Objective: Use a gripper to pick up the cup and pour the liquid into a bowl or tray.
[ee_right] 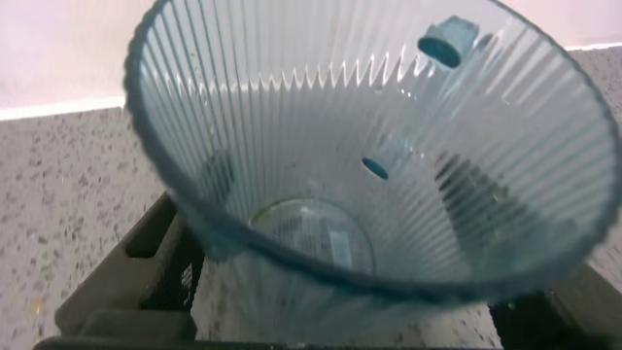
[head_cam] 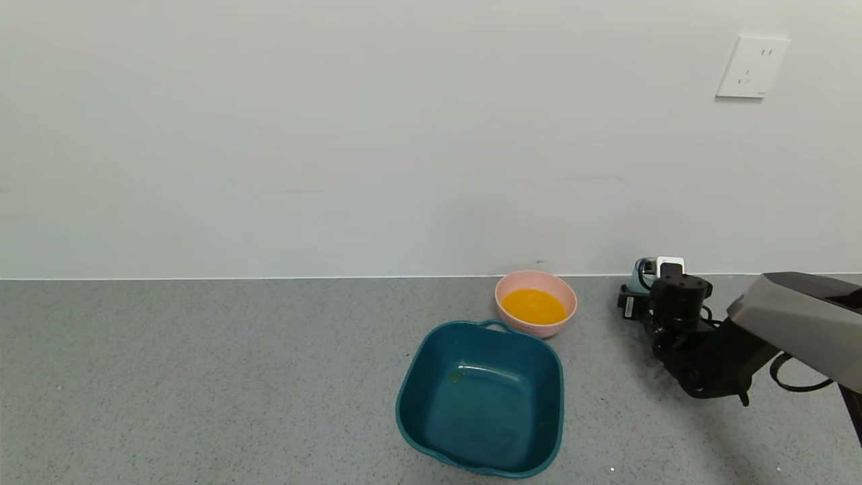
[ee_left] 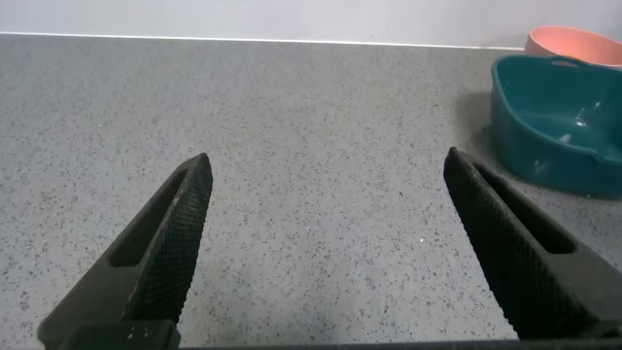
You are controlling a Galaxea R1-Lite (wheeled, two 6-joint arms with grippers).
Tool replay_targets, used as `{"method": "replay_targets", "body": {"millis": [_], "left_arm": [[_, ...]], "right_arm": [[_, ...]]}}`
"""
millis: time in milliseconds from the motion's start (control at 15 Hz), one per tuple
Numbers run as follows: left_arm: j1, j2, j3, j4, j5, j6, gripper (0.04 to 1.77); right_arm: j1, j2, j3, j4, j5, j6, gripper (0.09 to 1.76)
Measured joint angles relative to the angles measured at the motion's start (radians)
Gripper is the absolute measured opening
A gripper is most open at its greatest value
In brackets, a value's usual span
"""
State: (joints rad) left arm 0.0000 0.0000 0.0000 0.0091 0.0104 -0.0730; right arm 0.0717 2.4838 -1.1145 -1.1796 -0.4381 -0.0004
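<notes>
Two right gripper fingers flank the empty cup.

One pink bowl (holding orange liquid), one teal tub, one ribbed cup.

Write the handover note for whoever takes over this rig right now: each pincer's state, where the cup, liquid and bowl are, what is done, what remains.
Left pincer: open, hovering over bare counter, idle.
Right pincer: by the wall at the counter's right end, around the cup; open, cup released.
Cup: upright between the right fingers, looks empty.
Orange liquid: in the pink bowl, which sits behind the teal tub.
Done: pouring.
Left: withdraw the right arm.
</notes>
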Motion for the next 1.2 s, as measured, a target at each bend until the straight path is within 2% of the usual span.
{"method": "replay_targets", "body": {"millis": [267, 667, 933, 1200], "left_arm": [[0.000, 0.000, 0.000, 0.000, 0.000, 0.000, 1.72], [0.001, 0.000, 0.000, 0.000, 0.000, 0.000, 1.72], [0.000, 0.000, 0.000, 0.000, 0.000, 0.000, 1.72], [0.000, 0.000, 0.000, 0.000, 0.000, 0.000, 1.72]], "right_arm": [[0.011, -0.113, 0.104, 0.077, 0.018, 0.024, 1.66], [0.028, -0.417, 0.314, 0.263, 0.107, 0.063, 1.69], [0.026, -0.679, 0.419, 0.456, 0.174, 0.071, 1.70], [0.025, -0.954, 0.454, 0.713, 0.198, 0.155, 1.70]]}}
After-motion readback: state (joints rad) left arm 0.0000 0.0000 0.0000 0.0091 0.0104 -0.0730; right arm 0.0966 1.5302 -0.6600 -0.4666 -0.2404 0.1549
